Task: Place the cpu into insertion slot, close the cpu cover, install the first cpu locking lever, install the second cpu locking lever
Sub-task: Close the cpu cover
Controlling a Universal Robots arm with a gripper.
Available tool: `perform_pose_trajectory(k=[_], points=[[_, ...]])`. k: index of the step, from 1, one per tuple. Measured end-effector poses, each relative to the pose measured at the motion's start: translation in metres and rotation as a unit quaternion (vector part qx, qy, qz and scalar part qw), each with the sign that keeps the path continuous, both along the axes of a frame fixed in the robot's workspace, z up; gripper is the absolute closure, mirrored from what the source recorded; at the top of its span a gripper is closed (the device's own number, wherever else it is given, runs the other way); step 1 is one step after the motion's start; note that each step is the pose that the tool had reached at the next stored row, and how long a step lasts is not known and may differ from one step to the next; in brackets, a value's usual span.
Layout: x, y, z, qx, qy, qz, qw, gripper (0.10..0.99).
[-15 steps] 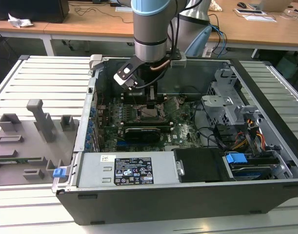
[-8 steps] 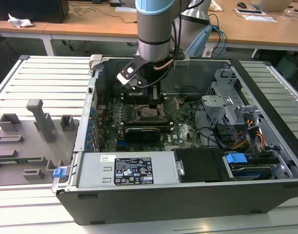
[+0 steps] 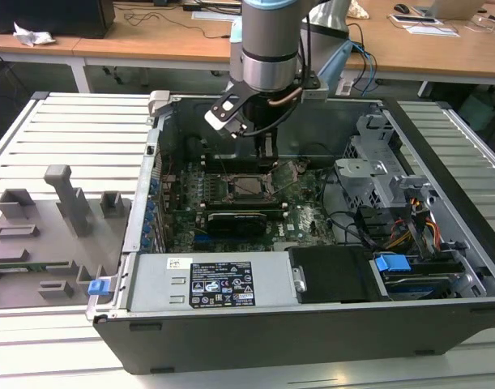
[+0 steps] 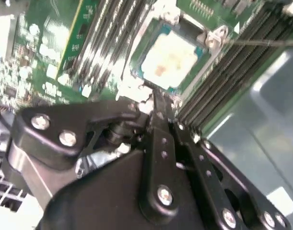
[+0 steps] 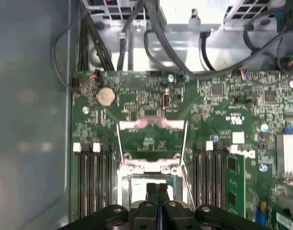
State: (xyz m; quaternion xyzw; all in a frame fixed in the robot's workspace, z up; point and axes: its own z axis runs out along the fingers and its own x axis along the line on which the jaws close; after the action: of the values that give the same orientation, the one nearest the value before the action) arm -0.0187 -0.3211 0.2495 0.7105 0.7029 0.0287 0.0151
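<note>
**A:** How far has the job got?

**B:** The first step looks done. In the second wrist view the chip lies flat in the socket with its silvery top up. Its green edge shows all round, so nothing overlaps it.

**A:** So the cover isn't down?

**B:** No. In the first wrist view the cover lies swung open on the far side of the socket. The green board shows through its square window.

**A:** And the two levers?

**B:** A thin rod running beside the socket looks like one lever standing free. I can't make out the other. I'd judge that closing the cover and fitting both levers are all left to do.

**A:** Where's the gripper?

**B:** In the exterior view the gripper hangs inside the computer case, at one o'clock from the socket and close above it. The long black card sits at six o'clock from the socket.

**A:** What are the fingers doing?

**B:** The fingers are pressed together with no gap and carry nothing. Their tips are down at the socket's edge. I can't tell whether they touch the metal.
</note>
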Motion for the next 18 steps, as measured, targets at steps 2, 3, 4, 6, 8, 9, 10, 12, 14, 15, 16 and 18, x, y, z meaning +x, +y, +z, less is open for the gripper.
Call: perform_pose_trajectory(k=[2, 3, 4, 6, 8, 9, 10, 12, 14, 15, 16, 18], points=[[0.0, 0.0, 0.0062, 0.0, 0.0001, 0.0, 1.0, 0.98], [0.0, 0.0, 0.0082, 0.0, 0.0001, 0.0, 1.0, 0.98], [0.0006, 0.0001, 0.0089, 0.0001, 0.0001, 0.0, 1.0, 0.98], [0.0039, 0.0, 0.009, 0.0001, 0.0003, 0.0, 1.0, 0.98], [0.015, 0.0, 0.009, 0.0001, 0.001, 0.0, 1.0, 0.98], [0.0227, 0.0, 0.0091, 0.0002, 0.0016, 0.0, 1.0, 0.98], [0.0288, 0.0, 0.0091, 0.0004, 0.002, 0.0, 1.0, 0.98], [0.0336, 0.0, 0.0115, 0.0005, 0.0027, 0.0, 1.0, 0.98], [0.035, 0.0001, 0.0119, 0.0009, 0.0027, 0.0, 1.0, 0.98], [0.0377, 0.0, 0.0121, 0.0022, 0.0032, 0.0, 1.0, 0.98], [0.0394, 0.0, 0.012, 0.0027, 0.0035, 0.0, 1.0, 0.98], [0.0457, 0.0001, 0.0118, 0.0032, 0.0047, 0.0, 1.0, 0.98]])
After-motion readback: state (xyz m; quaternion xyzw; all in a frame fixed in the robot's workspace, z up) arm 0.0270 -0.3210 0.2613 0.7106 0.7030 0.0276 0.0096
